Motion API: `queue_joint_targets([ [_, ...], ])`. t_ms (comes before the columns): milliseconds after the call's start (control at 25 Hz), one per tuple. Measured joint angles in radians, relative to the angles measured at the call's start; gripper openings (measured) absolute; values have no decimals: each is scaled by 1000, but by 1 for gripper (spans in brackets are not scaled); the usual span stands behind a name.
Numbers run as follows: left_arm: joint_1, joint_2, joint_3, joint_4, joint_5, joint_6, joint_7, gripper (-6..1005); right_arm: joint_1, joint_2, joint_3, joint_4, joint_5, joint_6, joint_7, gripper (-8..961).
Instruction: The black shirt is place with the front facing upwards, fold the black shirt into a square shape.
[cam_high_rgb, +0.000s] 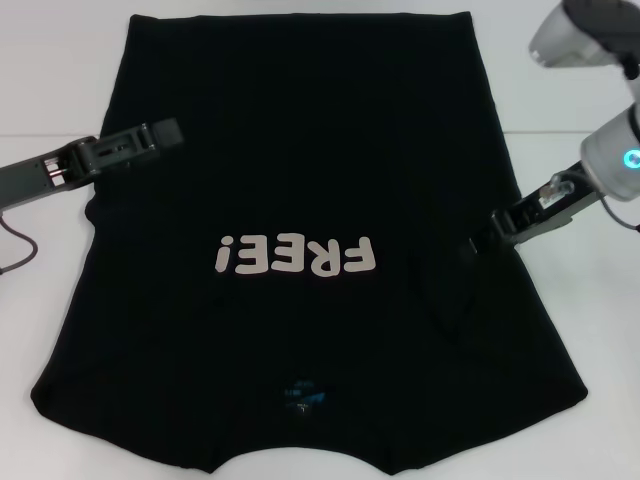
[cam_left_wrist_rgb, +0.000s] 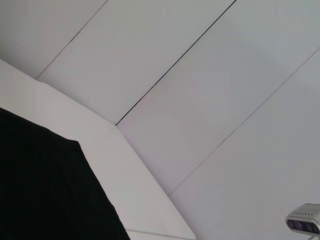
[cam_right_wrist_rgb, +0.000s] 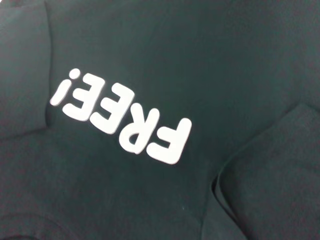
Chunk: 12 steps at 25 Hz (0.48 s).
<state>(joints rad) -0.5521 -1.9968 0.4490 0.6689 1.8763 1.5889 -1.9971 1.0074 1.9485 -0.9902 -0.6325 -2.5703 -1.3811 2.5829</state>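
Over on the left, the left end effector (cam_high_rgb: 165, 133) reaches in from the edge of the white bench (cam_high_rgb: 40, 320) and hangs over the left side of the black shirt (cam_high_rgb: 300, 180), its dark tip above the cloth near the sleeve; whether its fingers are apart or together cannot be told from here. The left wrist view catches only a corner of the black cloth on the bench with the pale wall panels (cam_left_wrist_rgb: 210, 100) beyond. In the middle, the black shirt lies spread flat across the bench, front up, collar toward the robot, with the off-white "FREE!" lettering (cam_high_rgb: 297, 259) on the chest and a small blue neck label (cam_high_rgb: 303, 395) near the collar. To the right, the right end effector (cam_high_rgb: 478, 243) hovers above the shirt's right side by a raised fold of fabric; black against black, so its grip cannot be made out. The right wrist view shows the lettering and that fold (cam_right_wrist_rgb: 260, 165) beside it.
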Motion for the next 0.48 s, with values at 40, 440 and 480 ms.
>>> queue_joint_targets([
  [40,0,1,-1,0,-3,3,-1,844,-4,-2,18,-1,7,1,-8,236],
  [440,63,107,39,13,153,131,-210,843,-98,-74,262,1,262,-37,-110,541],
  [480,74,115,35,18,176,151,-243,842,-103,-78,266,0,267,-37,-107,593],
])
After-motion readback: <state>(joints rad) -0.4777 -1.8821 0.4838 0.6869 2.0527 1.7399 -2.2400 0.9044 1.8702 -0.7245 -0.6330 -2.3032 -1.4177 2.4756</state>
